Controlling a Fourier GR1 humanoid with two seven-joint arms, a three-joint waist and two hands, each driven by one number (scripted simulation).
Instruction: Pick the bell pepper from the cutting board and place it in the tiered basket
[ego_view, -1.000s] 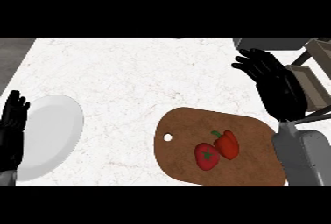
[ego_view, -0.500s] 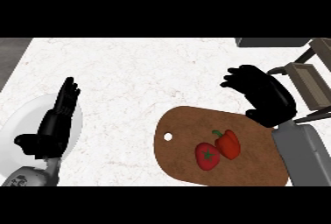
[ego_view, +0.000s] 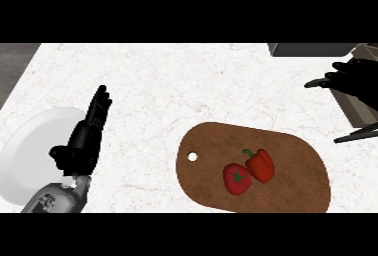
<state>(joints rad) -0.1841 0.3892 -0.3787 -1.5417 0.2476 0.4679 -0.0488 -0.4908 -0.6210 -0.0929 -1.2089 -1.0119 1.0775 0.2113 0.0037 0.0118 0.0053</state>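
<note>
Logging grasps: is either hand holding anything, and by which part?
Nothing is held: the bell pepper lies on the cutting board, away from the left hand and right hand.

The right hand (ego_view: 356, 80) has drawn back from the cutting board (ego_view: 295, 150) to the upper right edge of the frame. The left hand (ego_view: 80, 145) has swung in from the left edge, now over the right rim of the white plate (ego_view: 29, 150).

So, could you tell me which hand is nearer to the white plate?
Left. The left hand overlaps the white plate at its right edge; the right hand is far off, upper right.
</note>
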